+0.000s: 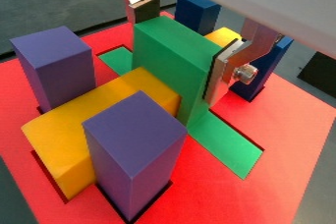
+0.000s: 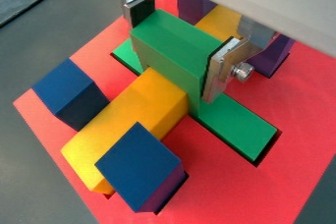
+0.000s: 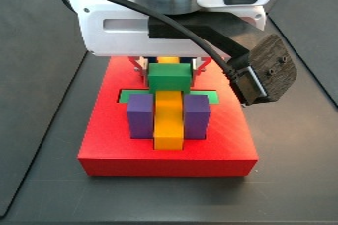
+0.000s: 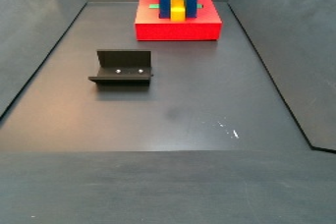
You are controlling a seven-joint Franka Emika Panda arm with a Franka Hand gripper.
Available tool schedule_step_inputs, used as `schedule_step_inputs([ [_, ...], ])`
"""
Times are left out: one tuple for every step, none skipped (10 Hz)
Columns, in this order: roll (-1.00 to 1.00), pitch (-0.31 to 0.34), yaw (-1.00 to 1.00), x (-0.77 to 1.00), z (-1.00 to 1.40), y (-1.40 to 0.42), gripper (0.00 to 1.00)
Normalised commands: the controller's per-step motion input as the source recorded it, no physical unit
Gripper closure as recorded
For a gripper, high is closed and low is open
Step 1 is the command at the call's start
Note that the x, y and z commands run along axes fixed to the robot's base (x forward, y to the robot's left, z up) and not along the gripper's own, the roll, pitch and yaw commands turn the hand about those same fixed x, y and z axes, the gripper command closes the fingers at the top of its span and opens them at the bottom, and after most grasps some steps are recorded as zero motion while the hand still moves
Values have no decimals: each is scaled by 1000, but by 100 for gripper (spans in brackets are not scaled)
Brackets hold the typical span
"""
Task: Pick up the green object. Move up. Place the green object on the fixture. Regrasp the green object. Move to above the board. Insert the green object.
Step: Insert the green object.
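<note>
The green object (image 1: 171,66) sits low in the red board (image 1: 269,194), its raised middle cube straddling the yellow bar (image 1: 79,130) and its low legs lying in the slot on either side. My gripper (image 1: 187,49) is shut on the middle cube, with one silver finger (image 1: 234,71) flat against one face and the other pad at the opposite face. Both also show in a wrist view, the green object (image 2: 178,56) and the gripper (image 2: 182,43). In a side view the gripper (image 3: 166,64) stands over the green object (image 3: 166,72). The fixture (image 4: 121,68) stands apart on the floor.
Two purple blocks (image 3: 137,115) (image 3: 197,115) flank the yellow bar (image 3: 166,120) on the board (image 3: 165,160). Two blue blocks (image 2: 138,164) (image 2: 73,90) stand at the board's other side. The board (image 4: 178,29) sits at the far end of the dark floor.
</note>
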Motion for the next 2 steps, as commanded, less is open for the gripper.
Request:
schedule_step_inputs([
  [-164,244,-17,0,-491,-9,100],
  [-124,137,0,-34,-349,0,100],
])
